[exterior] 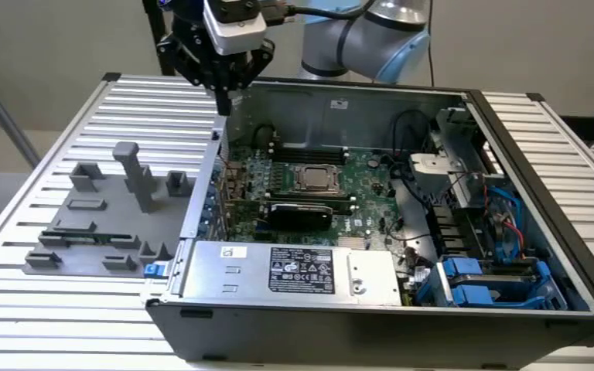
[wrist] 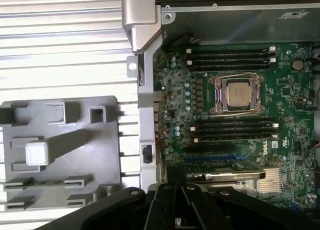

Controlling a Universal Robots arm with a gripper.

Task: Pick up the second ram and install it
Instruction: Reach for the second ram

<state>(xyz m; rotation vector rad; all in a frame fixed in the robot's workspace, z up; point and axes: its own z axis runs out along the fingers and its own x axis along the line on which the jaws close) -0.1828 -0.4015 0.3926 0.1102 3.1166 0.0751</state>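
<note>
The second ram [exterior: 86,236] lay flat as a thin green stick in the grey holder tray [exterior: 111,212], in the lower left of the exterior view, on the slatted aluminium table [exterior: 59,325] just beside the open computer case [exterior: 380,332]. The gripper [exterior: 222,104] hung well apart from it, high in the upper middle of that view, over the case's rear corner. It was closed and held nothing.

From the wrist view the black gripper [wrist: 175,205] showed over the edge of the case, with the holder tray [wrist: 90,150] to one side and the motherboard [wrist: 295,115] to the other. White "DELL" lettering [wrist: 265,147] could be read on the board there, near the black memory slots [wrist: 232,130] with white latches flanking the processor [wrist: 237,93].

The exterior view showed the power supply [exterior: 287,270] at lower centre. Its black label [exterior: 302,272] carried print too small to read. Blue drive carriers [exterior: 472,282] sat at lower right.
</note>
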